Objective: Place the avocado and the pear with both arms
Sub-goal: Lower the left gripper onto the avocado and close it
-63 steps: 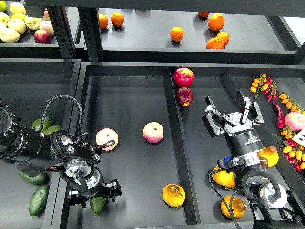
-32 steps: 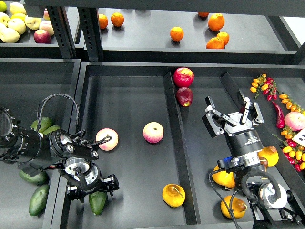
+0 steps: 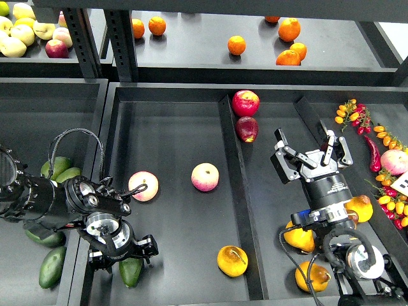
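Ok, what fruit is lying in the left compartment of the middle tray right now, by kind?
Peaches: 2
Avocado: 1
Pear: 1
Total: 4

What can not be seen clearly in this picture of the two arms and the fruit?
- Left gripper, head view: seen end-on and dark, so open or shut is unclear.
- Avocado: its top lies under that gripper; contact cannot be judged.
- Pears at lower right: partly hidden by the right arm and its cables.
- Avocados at left: partly hidden by the left arm.
- Orange at the top: cut by the shelf bar.
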